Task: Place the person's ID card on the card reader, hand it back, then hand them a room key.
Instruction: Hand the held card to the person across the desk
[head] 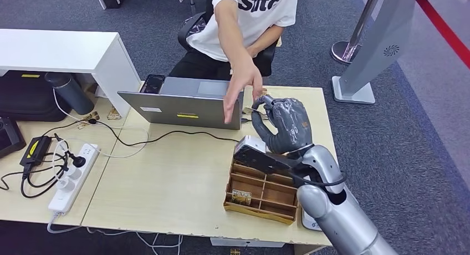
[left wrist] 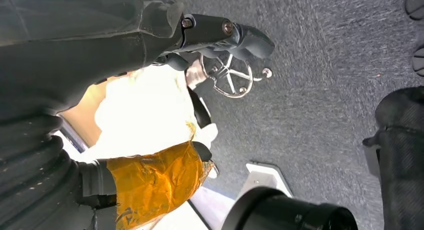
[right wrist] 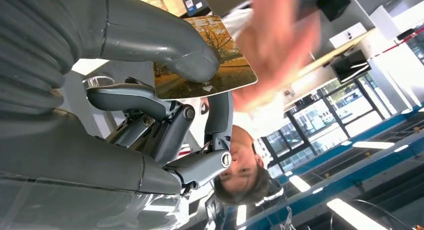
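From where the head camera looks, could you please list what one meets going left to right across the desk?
Power strip → laptop → person's hand → right hand, holding a card.

A grey laptop [head: 183,102] sits at the far edge of the desk [head: 166,177], a white power strip [head: 71,177] with black cables lies near the left edge, and a wooden divided tray [head: 260,191] rests by the near right corner.
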Tool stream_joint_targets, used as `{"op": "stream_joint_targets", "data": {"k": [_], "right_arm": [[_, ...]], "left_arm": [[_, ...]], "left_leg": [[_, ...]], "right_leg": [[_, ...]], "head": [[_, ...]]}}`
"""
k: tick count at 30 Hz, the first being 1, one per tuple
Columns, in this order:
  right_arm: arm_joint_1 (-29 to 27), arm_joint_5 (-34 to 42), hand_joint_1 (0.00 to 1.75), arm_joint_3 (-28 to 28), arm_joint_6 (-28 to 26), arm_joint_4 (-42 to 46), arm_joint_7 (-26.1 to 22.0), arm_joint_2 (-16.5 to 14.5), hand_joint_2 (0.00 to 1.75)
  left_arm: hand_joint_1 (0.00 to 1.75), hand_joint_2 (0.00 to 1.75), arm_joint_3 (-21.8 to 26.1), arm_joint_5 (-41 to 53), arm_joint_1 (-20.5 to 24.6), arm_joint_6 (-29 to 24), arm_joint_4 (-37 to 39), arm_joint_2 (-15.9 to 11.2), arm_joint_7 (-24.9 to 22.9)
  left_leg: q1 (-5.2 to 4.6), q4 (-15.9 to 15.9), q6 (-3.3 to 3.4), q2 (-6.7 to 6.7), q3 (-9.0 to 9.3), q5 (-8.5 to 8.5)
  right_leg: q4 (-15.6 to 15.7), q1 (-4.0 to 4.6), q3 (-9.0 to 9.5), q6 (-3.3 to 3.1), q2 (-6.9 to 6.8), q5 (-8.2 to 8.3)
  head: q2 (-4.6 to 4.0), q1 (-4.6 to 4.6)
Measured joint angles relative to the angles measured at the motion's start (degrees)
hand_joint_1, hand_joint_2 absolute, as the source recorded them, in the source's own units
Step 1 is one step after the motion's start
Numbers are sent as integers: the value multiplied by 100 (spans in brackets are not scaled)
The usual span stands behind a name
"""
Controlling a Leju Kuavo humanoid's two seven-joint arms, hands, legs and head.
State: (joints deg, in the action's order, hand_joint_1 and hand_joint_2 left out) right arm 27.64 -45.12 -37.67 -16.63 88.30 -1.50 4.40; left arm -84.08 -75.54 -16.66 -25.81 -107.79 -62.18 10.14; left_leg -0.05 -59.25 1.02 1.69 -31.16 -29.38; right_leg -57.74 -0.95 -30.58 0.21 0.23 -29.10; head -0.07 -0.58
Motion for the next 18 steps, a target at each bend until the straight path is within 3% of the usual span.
{"op": "stream_joint_targets", "data": {"k": [7, 11, 18], "right_arm": [[322, 203, 173, -154, 177, -354, 21, -296, 175], [318, 855, 3, -203, 378, -398, -209, -383, 175], [88, 1446, 0, -248, 442, -218, -500, -420, 175]], "left_arm": [[0, 175, 1, 108, 80, 135, 261, 32, -105], [0, 175, 1, 108, 87, 135, 325, 57, -105], [0, 175, 0, 45, 86, 56, 339, 80, -73]], "left_leg": [[1, 0, 0, 1, -3, -1], [1, 0, 0, 2, -4, -1], [1, 0, 1, 2, -5, -2]], "right_leg": [[2, 1, -2, 0, 0, -1], [3, 1, -3, 0, -1, -1], [5, 1, -4, 2, -1, -3]], "head": [[0, 0], [0, -1], [0, -1]]}}
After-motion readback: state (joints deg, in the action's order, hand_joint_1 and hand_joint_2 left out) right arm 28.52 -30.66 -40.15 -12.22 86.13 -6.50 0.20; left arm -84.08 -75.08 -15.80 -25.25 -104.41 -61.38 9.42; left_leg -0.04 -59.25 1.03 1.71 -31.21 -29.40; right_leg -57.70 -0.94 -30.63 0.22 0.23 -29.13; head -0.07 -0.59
